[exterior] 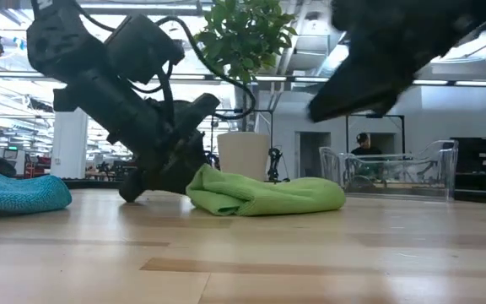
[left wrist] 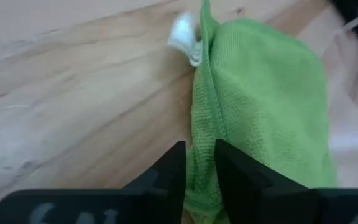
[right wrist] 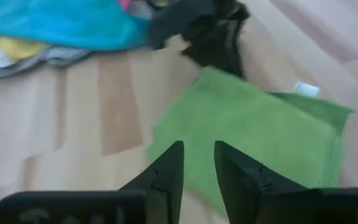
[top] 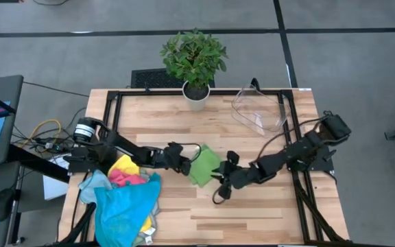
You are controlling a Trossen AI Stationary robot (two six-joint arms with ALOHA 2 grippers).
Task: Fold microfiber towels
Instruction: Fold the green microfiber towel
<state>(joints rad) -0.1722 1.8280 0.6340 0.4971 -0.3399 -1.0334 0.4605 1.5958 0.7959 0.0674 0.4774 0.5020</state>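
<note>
Where the surface (top: 252,206) meets its left edge: heaped towels (top: 125,199), blue over pink and yellow.
Left gripper (top: 184,159): jaws closing on the green towel's edge, by the left wrist view.
Green towel (top: 203,165): folded, mid-surface, between both grippers.
Right gripper (top: 223,180): just beside the towel, jaws narrowly apart, holding nothing.
Back right: clear bin (top: 259,110).

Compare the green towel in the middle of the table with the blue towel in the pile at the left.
The green towel lies folded by itself on bare wood between both arms; the blue towel is crumpled, draped over a heap of other cloths. The green towel has the left gripper closing on its edge, while no gripper touches the blue towel. The green towel shows a white tag; none shows on the blue. Both are soft, plain cloths.
</note>
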